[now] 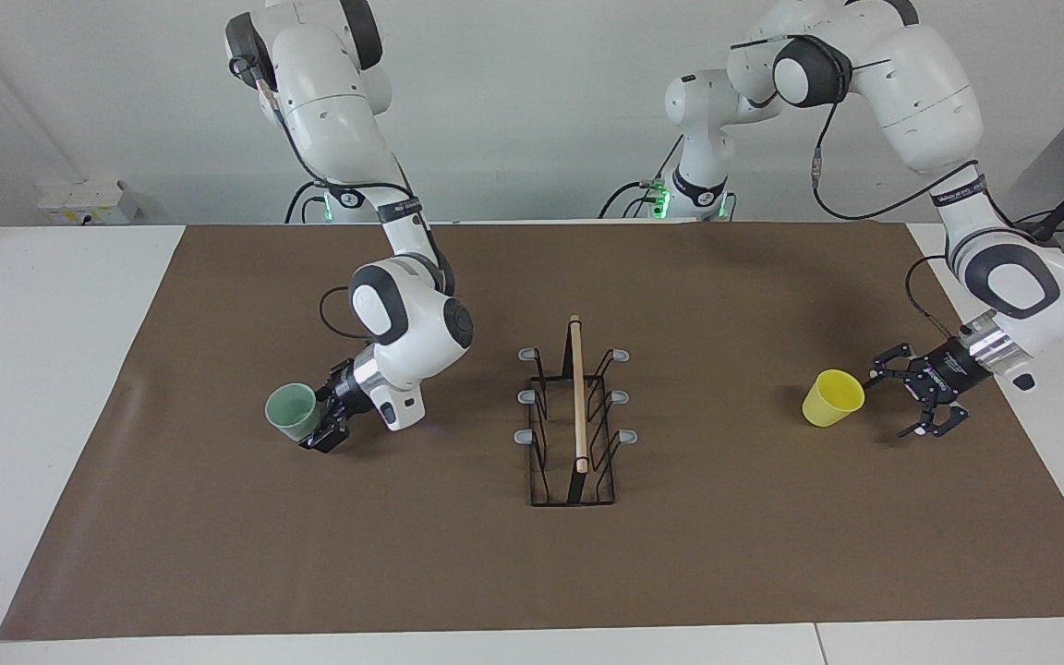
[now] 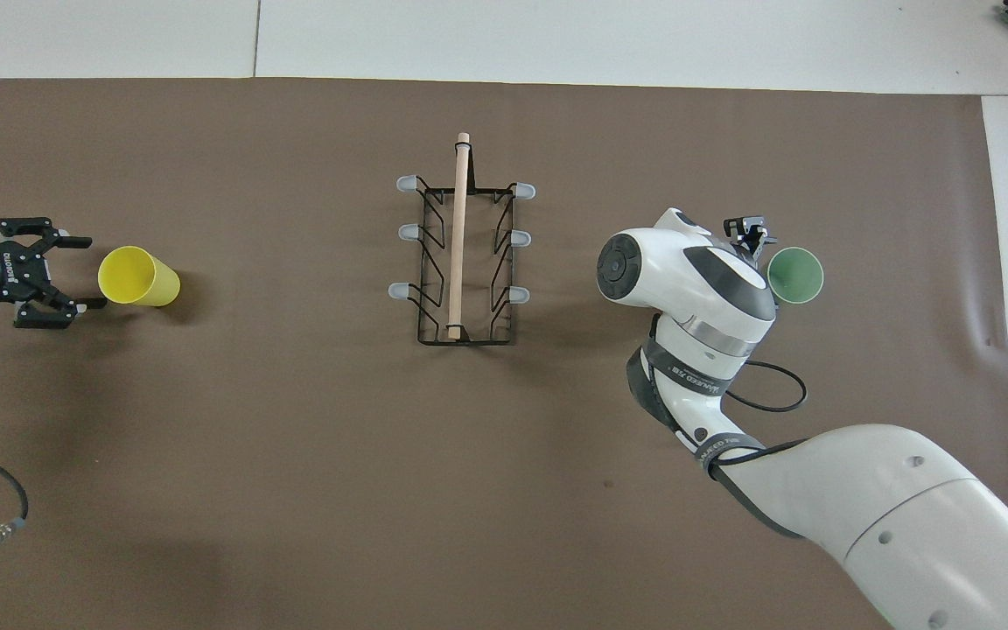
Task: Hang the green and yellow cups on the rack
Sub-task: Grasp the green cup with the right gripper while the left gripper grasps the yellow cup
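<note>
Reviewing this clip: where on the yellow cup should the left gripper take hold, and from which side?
Across the tapered wall, just under the rim. The yellow cup stands upright, mouth up, with no handle. The open left gripper is level with it on the side toward the left arm's end of the table, so a sideways approach from there looks best.

1. The left gripper (image 2: 82, 272) has a short row of white letters on its black body. It looks like a maker's name, but the letters cannot be read for sure.
2. The right arm (image 2: 688, 289) wears a black band (image 2: 683, 376) near its wrist. The band has white letters on it, and they are too small to read.
3. The left arm (image 1: 920, 74) wears a dark strap (image 1: 957, 196) with white letters, also too small to read.
4. So there is writing, but no word or number can be read clearly.
</note>
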Action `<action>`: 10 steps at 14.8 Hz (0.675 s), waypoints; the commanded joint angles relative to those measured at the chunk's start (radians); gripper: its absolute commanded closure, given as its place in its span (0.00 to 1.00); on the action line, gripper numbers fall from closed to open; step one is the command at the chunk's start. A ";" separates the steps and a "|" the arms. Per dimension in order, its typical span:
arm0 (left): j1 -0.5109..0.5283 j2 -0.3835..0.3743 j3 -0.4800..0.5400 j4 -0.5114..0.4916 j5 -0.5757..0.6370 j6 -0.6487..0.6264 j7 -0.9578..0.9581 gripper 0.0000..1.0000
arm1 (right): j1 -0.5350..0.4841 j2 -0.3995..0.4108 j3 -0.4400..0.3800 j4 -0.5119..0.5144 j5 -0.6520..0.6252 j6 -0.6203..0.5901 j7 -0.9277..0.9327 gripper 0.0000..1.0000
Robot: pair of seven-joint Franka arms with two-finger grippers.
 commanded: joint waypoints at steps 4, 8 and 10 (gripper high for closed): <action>-0.048 -0.111 0.007 -0.290 -0.291 0.110 0.188 0.00 | -0.032 -0.047 0.007 -0.087 -0.067 0.066 0.015 0.00; -0.084 -0.122 0.003 -0.310 -0.375 0.119 0.240 0.00 | -0.045 -0.049 0.007 -0.103 -0.108 0.089 0.022 0.52; -0.085 -0.129 0.003 -0.336 -0.445 0.122 0.269 0.00 | -0.039 -0.056 0.007 -0.115 -0.114 0.087 0.032 1.00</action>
